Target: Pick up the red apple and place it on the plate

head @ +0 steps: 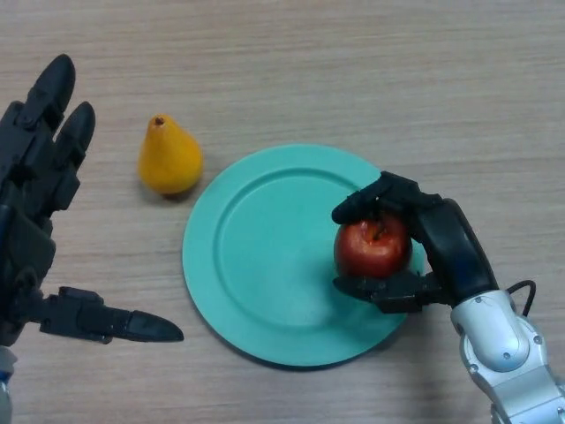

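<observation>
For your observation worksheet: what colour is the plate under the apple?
The plate is plain teal green, seen best in the head view.

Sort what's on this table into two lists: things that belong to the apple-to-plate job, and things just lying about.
Part of the job:
- red apple, held over the plate's right side
- teal plate
- right hand, curled round the apple

Just lying about:
- yellow pear, on the table beside the plate's upper left edge
- left hand, open and idle at the left
</observation>
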Tool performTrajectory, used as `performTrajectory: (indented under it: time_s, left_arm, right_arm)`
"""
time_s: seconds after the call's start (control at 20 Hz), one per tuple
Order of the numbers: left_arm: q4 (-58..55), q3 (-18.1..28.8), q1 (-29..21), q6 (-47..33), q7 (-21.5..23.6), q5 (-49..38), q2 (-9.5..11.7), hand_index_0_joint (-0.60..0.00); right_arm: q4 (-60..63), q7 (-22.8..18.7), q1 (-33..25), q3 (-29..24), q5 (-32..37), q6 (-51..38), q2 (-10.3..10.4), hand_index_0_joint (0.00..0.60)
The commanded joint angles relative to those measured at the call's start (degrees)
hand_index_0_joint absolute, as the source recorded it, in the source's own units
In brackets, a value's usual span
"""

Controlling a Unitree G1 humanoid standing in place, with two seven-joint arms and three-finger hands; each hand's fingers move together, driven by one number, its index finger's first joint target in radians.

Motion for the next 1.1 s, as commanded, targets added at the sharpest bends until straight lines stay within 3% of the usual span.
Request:
performTrajectory:
  time_s: [0.05,0.1,0.15,0.45,0.6,0.85,1.1]
  left_arm:
    - [-3.3,2.5,-1.2,-4.5,-0.8,-0.8,1.9,0.0]
    - [-3.5,2.4,-1.2,-4.5,-0.8,-0.8,1.9,0.0]
    - [-3.4,2.3,-1.4,-4.8,-0.9,-1.1,1.8,0.0]
    - [-6.0,1.6,-3.1,-0.3,-0.6,-2.3,2.6,0.0]
    - [-7.3,0.7,-3.1,0.8,0.0,-2.3,2.4,0.0]
    - [-8.4,2.0,-4.5,1.5,-0.3,-2.6,3.3,0.0]
    - [-7.5,2.7,-6.1,2.5,0.8,-2.2,4.2,0.0]
  right_arm:
    - [-2.2,-3.1,-3.2,-1.1,-0.9,-6.6,-0.2,0.249]
    - [-2.9,-3.4,-4.1,-1.5,-1.1,-5.6,-0.2,0.099]
    - [-6.6,-2.2,-5.0,-2.7,-0.7,-2.0,-0.2,0.001]
    - [-27.1,7.5,-9.4,-6.9,-0.8,14.1,-0.2,0.0]
    - [-35.6,12.2,-6.0,-8.8,-1.7,16.4,-0.2,0.0]
    - [-47.9,14.0,5.6,-9.2,4.0,18.7,-0.5,0.0]
    - [-55.8,12.2,9.5,-7.5,5.5,22.0,-1.2,0.0]
